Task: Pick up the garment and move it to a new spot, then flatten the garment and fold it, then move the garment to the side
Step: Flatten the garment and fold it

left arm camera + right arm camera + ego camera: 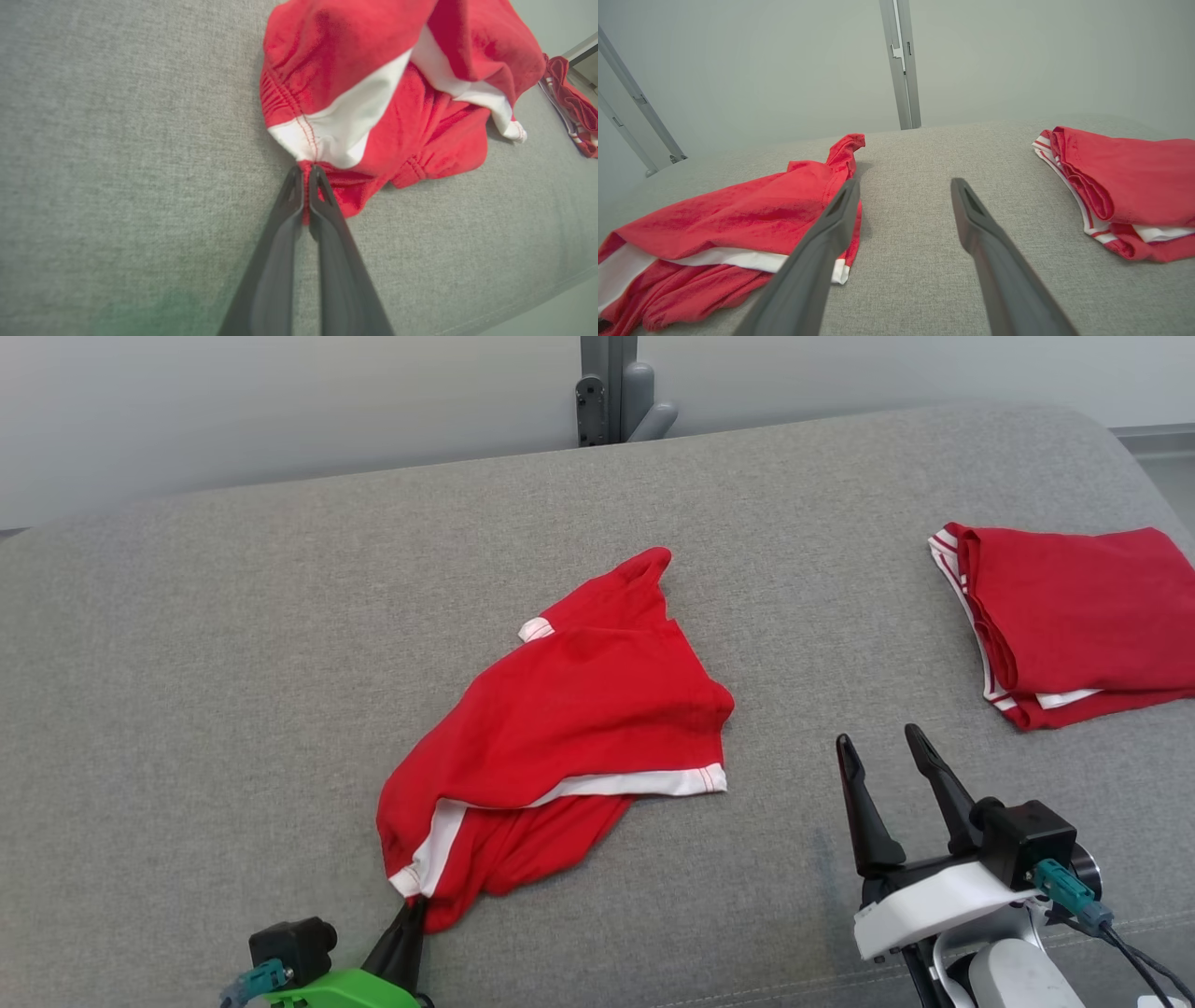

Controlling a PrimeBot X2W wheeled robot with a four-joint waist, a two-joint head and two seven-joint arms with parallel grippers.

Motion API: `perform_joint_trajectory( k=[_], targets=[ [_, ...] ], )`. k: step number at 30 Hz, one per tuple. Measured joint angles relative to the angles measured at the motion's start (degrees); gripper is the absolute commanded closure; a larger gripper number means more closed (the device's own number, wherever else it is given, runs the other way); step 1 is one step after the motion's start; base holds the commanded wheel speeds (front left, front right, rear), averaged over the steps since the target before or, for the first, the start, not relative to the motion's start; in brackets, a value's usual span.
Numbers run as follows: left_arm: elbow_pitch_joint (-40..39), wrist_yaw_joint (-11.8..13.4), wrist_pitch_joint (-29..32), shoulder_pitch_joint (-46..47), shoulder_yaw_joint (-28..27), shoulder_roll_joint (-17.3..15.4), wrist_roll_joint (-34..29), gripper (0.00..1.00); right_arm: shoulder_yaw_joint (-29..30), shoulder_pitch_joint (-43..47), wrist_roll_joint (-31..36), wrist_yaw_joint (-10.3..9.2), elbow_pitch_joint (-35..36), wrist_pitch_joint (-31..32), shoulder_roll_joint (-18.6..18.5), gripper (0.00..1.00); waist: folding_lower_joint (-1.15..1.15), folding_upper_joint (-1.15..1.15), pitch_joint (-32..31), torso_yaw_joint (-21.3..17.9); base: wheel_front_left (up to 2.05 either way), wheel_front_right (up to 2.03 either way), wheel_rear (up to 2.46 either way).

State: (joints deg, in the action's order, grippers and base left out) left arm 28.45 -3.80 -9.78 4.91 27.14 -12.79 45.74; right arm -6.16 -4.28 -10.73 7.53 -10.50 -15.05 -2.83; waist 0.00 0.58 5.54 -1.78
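A crumpled red garment [579,719] with white trim lies in the middle of the grey cushion. My left gripper [417,903] is shut on its near corner, and the left wrist view shows the two dark fingers pinching the red cloth [327,107] right below a white band, at the left gripper [306,175]. My right gripper [879,739] stands open to the right of the garment, apart from it, with nothing between its fingers. In the right wrist view the garment [738,219] lies left of the spread right gripper [906,184].
A folded pile of red cloth with white stripes [1074,621] sits at the far right of the cushion [233,663], also seen as the folded pile [1125,186]. A grey metal post [611,387] stands behind the cushion's far edge against a pale wall.
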Motion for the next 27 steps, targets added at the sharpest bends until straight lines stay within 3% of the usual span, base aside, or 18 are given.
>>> perform_joint_trajectory(
  k=[5, 6, 7, 8, 9, 10, 27],
  targets=[
    [4.5, 0.0, -3.1, 2.7, 0.1, 1.6, -1.9, 1.0, 0.2, 0.0, 0.0, 0.0, 0.0, 0.0, 0.0, 0.0, 0.0, 0.0, 0.0, -0.6, 0.0, 0.0, 0.0],
    [4.8, 0.0, -3.5, 3.1, -0.1, 1.9, -2.1, 0.71, 0.4, 0.0, 0.0, 0.0, 0.1, 0.0, 0.0, 0.0, 0.0, 0.0, 0.0, -0.7, 0.0, 0.0, 0.0],
    [5.0, 0.0, -3.9, 3.3, -0.3, 2.1, -2.3, 0.54, 0.6, 0.0, 0.0, 0.0, 0.1, 0.0, 0.0, 0.0, 0.0, 0.0, 0.0, -0.7, 0.0, 0.0, 0.0],
    [5.1, 0.0, -4.2, 3.5, -0.4, 2.1, -2.7, 0.25, 0.8, 0.0, 0.0, 0.0, 0.2, 0.0, 0.0, 0.0, 0.0, 0.0, 0.0, -0.7, 0.0, 0.0, 0.0],
    [5.1, 0.0, -4.4, 3.6, -0.5, 2.1, -3.1, 0.08, 0.9, 0.0, 0.1, 0.0, 0.2, 0.0, 0.0, 0.0, 0.0, 0.0, 0.0, -0.7, 0.0, 0.0, 0.0],
    [5.0, 0.0, -4.5, 3.6, -0.8, 2.1, -3.3, 0.0, 1.0, 0.0, 0.2, 0.0, 0.2, 0.0, 0.0, 0.0, 0.0, 0.0, 0.0, -0.6, 0.0, 0.0, 0.0],
    [-3.4, 2.3, -5.3, 1.2, -5.7, 1.2, -7.6, 0.0, 2.0, 0.2, 0.2, 0.0, 0.4, 0.0, 0.0, 0.0, 0.0, 0.0, -1.6, 1.3, 0.0, 0.0, 0.0]
  ],
)
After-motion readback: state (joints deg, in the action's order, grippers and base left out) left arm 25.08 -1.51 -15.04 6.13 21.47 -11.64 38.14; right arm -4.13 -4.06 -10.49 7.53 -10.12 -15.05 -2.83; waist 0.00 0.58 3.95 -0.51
